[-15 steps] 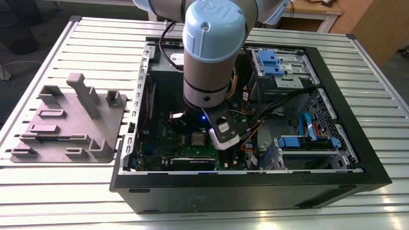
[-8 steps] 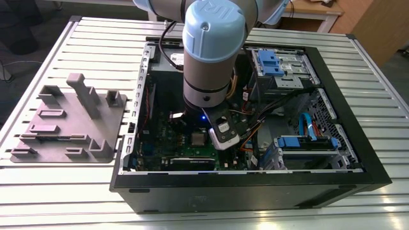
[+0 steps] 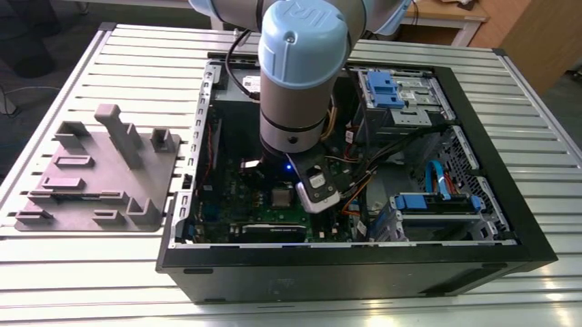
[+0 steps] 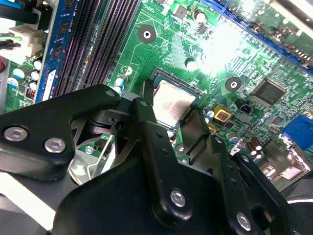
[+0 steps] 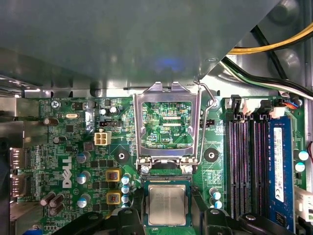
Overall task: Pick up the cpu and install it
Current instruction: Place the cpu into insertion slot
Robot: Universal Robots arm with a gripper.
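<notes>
Robot arm (image 3: 296,75) reaching down into an open computer case (image 3: 523,238), its gripper (image 3: 296,194) over the cpu chip (image 3: 282,197).

At the exterior view's left, a grey tray (image 3: 95,174) lies on the slatted table (image 3: 136,54). In the middle, the arm drops into the case. In both wrist views the cpu chip (image 5: 167,204) (image 4: 173,102) lies flat in its socket on the green board (image 5: 58,142). The gripper (image 5: 168,219) is open, one finger (image 4: 146,105) on each side of the chip and seemingly not pinching it. To seat the chip well, it probably needs to stay level and square with no downward force. The first wrist view adds the metal socket frame (image 5: 138,122), hinged up, and the memory slots (image 5: 244,166) beside it. The second wrist view adds a slanted look at how close the fingers stand to the chip. The exterior view adds the tray and the case.
</notes>
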